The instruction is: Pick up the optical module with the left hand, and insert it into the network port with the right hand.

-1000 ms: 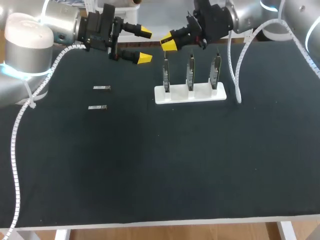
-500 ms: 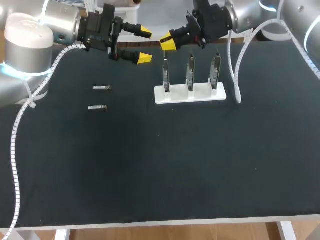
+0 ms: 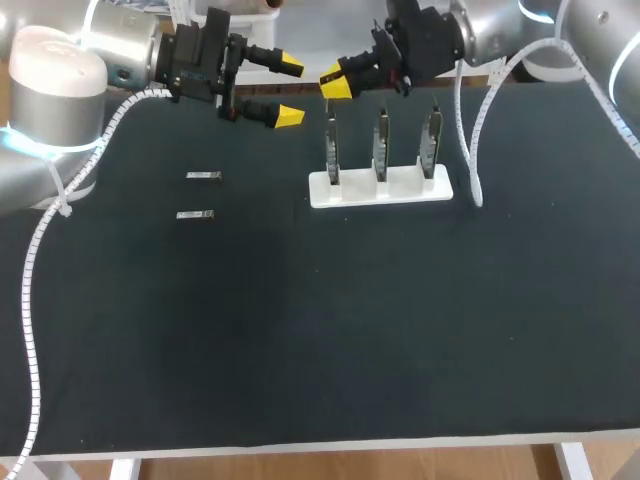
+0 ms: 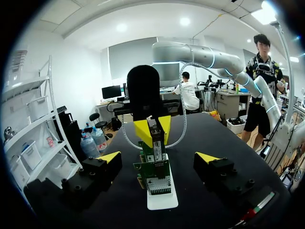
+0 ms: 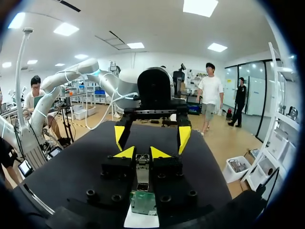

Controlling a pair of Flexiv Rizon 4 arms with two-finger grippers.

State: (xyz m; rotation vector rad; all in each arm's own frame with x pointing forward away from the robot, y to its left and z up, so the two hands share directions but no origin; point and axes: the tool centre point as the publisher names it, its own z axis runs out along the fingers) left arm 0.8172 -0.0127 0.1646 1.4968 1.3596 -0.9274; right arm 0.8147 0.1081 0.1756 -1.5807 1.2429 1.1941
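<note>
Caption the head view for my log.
Left gripper and right gripper hover near the port fixture; two optical modules lie on the table.

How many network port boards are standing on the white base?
3, upright in a row on the white base: left board, middle board, right board. None looks hidden.

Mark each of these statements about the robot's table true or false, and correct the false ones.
1. Two optical modules lie flat on the table. True.
2. The left gripper is shut on a module. False: it is open and empty, off to the side of both modules.
3. The white holder carries three upright boards. True.
4. The right gripper is down beside the modules. False: it is near the holder's end board, facing the left gripper.
</note>
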